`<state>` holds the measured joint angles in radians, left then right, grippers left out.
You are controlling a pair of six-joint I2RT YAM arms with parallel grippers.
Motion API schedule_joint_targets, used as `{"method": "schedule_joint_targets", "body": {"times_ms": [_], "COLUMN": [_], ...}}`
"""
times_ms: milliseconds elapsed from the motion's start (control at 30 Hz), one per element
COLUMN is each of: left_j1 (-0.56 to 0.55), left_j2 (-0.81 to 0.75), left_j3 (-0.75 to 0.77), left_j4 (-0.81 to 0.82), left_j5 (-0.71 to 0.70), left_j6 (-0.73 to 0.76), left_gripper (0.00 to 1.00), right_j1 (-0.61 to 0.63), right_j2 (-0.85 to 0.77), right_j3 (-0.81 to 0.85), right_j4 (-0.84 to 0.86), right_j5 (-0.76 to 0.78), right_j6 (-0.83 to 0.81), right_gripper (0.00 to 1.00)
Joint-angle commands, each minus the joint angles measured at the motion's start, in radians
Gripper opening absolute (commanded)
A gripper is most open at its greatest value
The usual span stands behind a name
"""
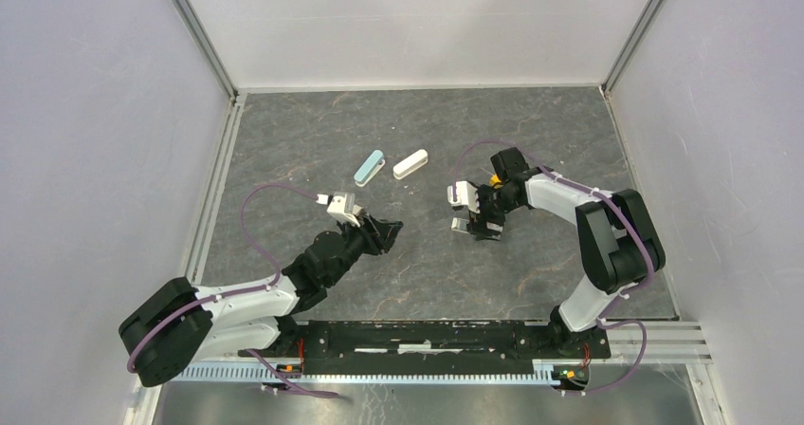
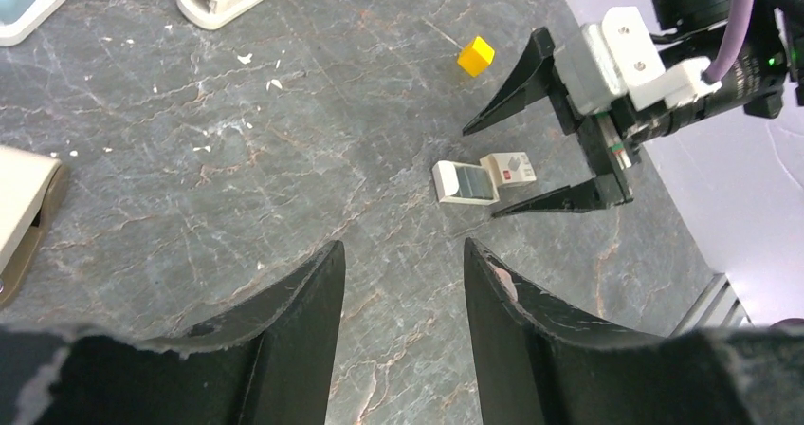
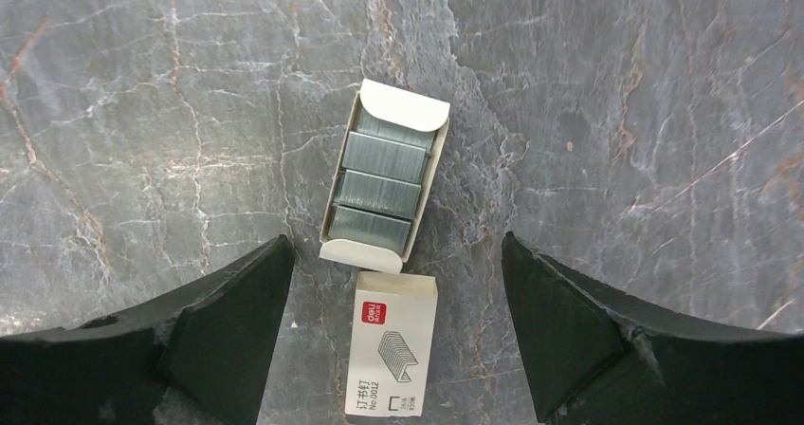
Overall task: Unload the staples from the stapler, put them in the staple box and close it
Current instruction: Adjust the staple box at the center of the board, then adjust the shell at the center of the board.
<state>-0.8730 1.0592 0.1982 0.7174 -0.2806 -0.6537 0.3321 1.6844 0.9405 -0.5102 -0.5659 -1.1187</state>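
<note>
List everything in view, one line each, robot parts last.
Teal stapler: one, teal and white, far centre.
White stapler: one, white, right of the teal one.
Staple tray: one, white, open, right of centre.
Staple strips: four rows, silver-grey, in the tray.
Box sleeve: one, white, red logo, at the tray's end.
Yellow cube: one, yellow, beyond the tray.
Beige object: one, cut off at left wrist view's edge.
Table: one, dark grey marbled.
Left gripper: one, black, open, empty.
Right gripper: one, black, open, astride the tray.
</note>
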Motion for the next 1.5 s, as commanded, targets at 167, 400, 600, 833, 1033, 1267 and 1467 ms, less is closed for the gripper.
{"method": "schedule_joint_targets", "body": {"times_ms": [167, 400, 600, 833, 1033, 1267, 1467], "left_j1": [-0.004, -0.004, -0.004, -0.004, -0.004, -0.004, -0.004], "left_j2": [-0.014, -0.007, 0.002, 0.094, 0.261, 0.412, 0.428], "left_j3": [-0.022, -0.032, -0.036, 0.018, 0.099, 0.162, 0.165], "left_j4": [0.019, 0.035, 0.056, 0.085, 0.136, 0.196, 0.197], "left_j5": [-0.015, -0.006, 0.001, 0.068, 0.124, 0.168, 0.172], "left_j6": [0.023, 0.014, 0.005, -0.022, -0.076, -0.110, -0.115], "left_gripper": [0.57, 0.57, 0.56, 0.56, 0.45, 0.39, 0.39], "right_j1": [0.013, 0.013, 0.013, 0.001, -0.038, -0.064, -0.064], "right_j2": [0.018, 0.030, 0.035, -0.077, -0.098, -0.047, -0.026], "right_j3": [0.039, 0.058, 0.080, 0.096, 0.119, 0.087, 0.059], "right_j4": [0.067, 0.086, 0.050, -0.087, -0.274, -0.277, -0.236], "right_j5": [0.037, 0.082, 0.070, -0.059, -0.025, 0.040, 0.076], "right_j6": [0.090, 0.115, 0.103, -0.032, -0.270, -0.284, -0.241], "right_gripper": [0.80, 0.75, 0.75, 0.88, 0.92, 0.89, 0.85]}}
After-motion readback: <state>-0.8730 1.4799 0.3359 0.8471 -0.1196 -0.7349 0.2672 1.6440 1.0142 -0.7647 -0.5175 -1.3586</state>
